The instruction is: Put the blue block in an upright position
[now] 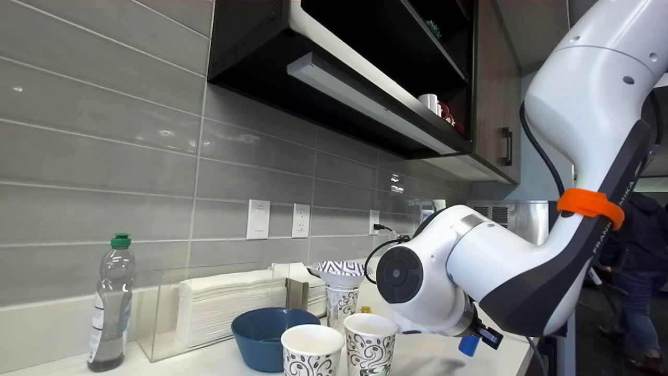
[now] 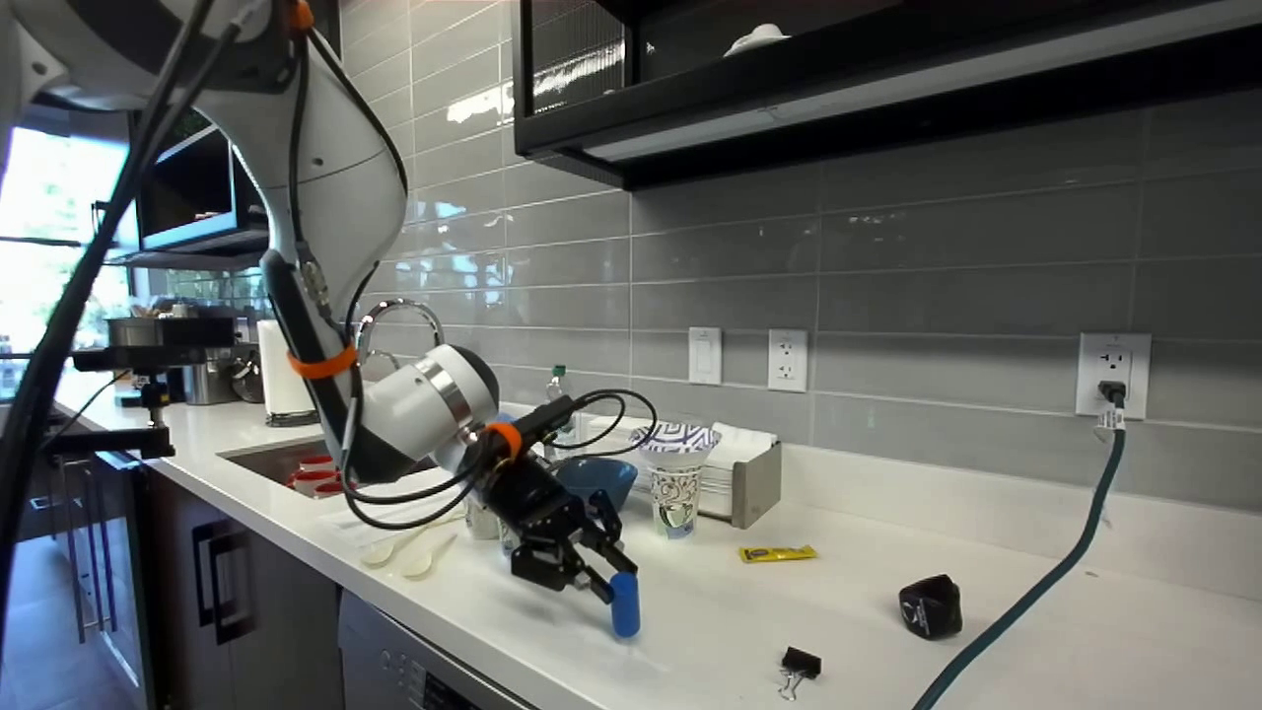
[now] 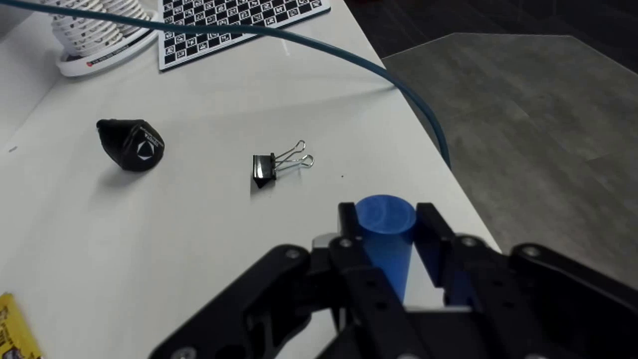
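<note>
Near the front edge of the counter (image 2: 715, 631): holding the blue block (image 2: 625, 605) by its upper end, roughly vertical, maybe slightly tipped. Can't confirm contact under the base. Clamped narrow in the gripper (image 3: 385, 219), pinched from both sides. Could drop and topple it by letting go with a gap below. Could land it on one rim if released tilted, then roll it over the edge. Could pivot it in the grip by pressing down too hard, with hold only up top. Could drag it over on opening if not freed evenly. On backing out, watch the paper cup (image 1: 369, 342) beside the wrist (image 1: 438, 287) in an exterior view; can't judge clearance. Less worried about binder clip (image 2: 801, 663) and black pouch (image 2: 930, 606), both apart from the block.
</note>
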Motion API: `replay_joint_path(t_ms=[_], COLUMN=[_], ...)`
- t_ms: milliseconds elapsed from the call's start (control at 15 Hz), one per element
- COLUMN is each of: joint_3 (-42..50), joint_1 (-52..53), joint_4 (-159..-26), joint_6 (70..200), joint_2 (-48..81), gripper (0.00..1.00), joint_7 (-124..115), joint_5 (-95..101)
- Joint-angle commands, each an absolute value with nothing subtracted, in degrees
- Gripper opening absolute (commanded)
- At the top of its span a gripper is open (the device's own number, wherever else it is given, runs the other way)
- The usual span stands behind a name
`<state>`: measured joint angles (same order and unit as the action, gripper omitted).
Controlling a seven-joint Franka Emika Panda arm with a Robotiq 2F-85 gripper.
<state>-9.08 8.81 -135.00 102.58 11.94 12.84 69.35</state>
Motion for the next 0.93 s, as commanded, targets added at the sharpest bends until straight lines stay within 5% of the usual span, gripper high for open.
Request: replay_joint_path(t_ms=[0, 867], joint_3=[-9.54, -9.87], joint_1=[9.24, 8.72], joint_4=[-135.30, -135.98], joint_6=[101.13, 102.53], joint_2=[13.53, 14.68], gripper=[0.08, 0.08], joint_7=[15.83, 28.86], joint_5=[73.53, 80.76])
